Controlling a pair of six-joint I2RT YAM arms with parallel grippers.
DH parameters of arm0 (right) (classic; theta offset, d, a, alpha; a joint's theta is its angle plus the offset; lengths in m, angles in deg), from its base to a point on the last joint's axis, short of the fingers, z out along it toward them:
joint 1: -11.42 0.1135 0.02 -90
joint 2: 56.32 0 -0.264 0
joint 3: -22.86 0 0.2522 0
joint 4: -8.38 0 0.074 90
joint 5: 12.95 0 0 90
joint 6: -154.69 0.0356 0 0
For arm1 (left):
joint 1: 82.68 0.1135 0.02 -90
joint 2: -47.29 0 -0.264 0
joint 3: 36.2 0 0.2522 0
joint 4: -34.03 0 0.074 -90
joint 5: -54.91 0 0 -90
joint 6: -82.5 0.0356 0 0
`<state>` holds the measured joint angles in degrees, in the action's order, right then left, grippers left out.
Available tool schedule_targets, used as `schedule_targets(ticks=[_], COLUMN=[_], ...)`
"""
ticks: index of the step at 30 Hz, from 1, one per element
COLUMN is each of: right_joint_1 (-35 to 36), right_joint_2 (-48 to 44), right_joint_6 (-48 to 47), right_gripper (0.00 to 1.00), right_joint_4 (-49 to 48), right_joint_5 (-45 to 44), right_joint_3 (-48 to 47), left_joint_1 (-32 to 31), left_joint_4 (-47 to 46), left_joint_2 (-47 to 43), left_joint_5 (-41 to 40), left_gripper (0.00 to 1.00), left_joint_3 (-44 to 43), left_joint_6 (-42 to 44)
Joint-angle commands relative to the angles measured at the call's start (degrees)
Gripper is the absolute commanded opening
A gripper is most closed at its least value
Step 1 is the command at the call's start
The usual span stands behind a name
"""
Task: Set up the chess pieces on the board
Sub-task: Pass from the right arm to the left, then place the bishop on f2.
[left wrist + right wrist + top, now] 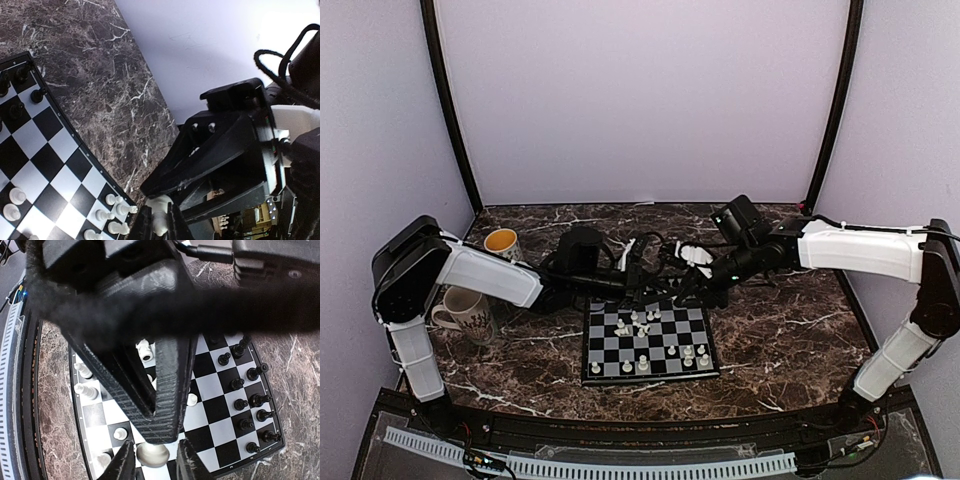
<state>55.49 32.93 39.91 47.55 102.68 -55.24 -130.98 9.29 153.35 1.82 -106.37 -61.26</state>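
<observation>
The board (610, 350) lies on the marble table (790, 340) just in front of the arm bases. Loose white pieces (640, 322) are scattered over its squares, some tipped over, not lined up in rows. The black pieces (250, 400) stand in two fairly orderly files along one edge. So the black side looks largely arranged and the white side is the work left.

Over the far part of the board the two arms meet tip to tip. The left gripper (159, 222) has its fingers pressed onto a single white piece (160, 217), held tilted and clear of the squares. The right gripper (155, 462) comes in from the opposite side, its fingers standing either side of a white piece (152, 454), seen end-on. A sliver of gap shows on one side, so I cannot tell whether it grips.

This is probably the same piece, being passed between the arms so that the one with the better reach can set it down. The piece sits right at both tools' fingertips, above the board, not on it.

Further back and to the left, well away from the board, stand a white mug (465, 312) and a yellow-lined mug (502, 242).
</observation>
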Motion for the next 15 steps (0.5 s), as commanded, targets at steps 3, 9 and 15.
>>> schedule_targets(ticks=[3, 9, 15], right_joint_1=[-3.22, -10.21, -12.61], right_joint_2=[-4.86, -7.8, -6.56], right_joint_6=[-1.12, -0.93, 0.63], right_gripper=[0.38, 0.5, 0.5], right_joint_4=[0.73, 0.85, 0.07], right_joint_5=[2.27, 8.21, 5.98], right_joint_3=[1.52, 3.16, 2.34], left_joint_1=[-0.22, -3.07, -9.5], left_joint_4=[17.62, 40.13, 53.92], left_joint_2=[-6.99, -13.67, -14.29], left_joint_5=[-3.08, -18.18, -27.43], left_gripper=[0.01, 0.0, 0.01], left_joint_3=[-4.24, -8.63, -13.2], left_joint_6=[14.68, 39.53, 56.32])
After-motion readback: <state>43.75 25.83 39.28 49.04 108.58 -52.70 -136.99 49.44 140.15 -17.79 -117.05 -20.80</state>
